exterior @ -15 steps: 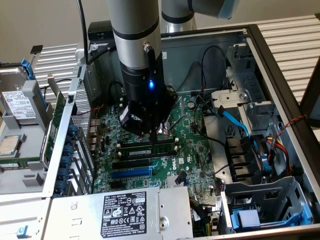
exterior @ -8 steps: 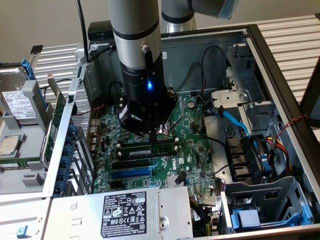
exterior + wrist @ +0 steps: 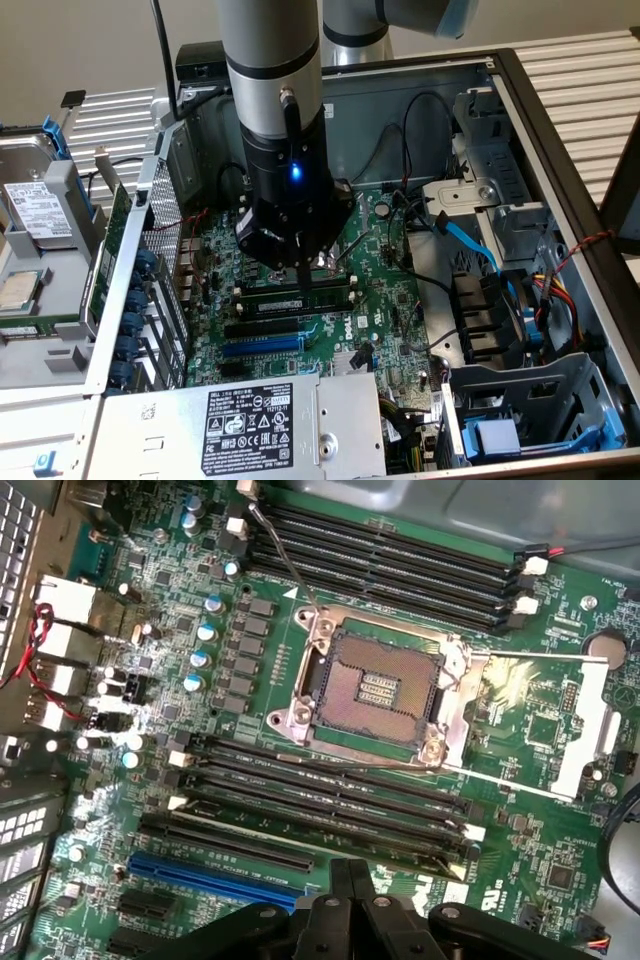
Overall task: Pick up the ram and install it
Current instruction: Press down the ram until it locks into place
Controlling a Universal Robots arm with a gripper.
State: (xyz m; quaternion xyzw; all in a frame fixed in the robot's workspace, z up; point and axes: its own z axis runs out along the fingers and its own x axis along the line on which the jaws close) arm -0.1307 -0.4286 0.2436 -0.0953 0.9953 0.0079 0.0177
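Observation:
The ram, a dark-green stick with a small white label, stands on edge in a black memory slot on the motherboard, level with the empty slots beside it. My gripper points straight down at the middle of its top edge, fingers shut together with nothing between them; I cannot tell whether they touch the stick. In the wrist view the shut gripper hangs just over the ram, which sits in the slot of the lower bank nearest the blue expansion slot.
The bare CPU socket lies between two banks of memory slots. A power supply, a drive cage, a blue cable and the case walls ring the board. A hard drive lies outside at the exterior view's left.

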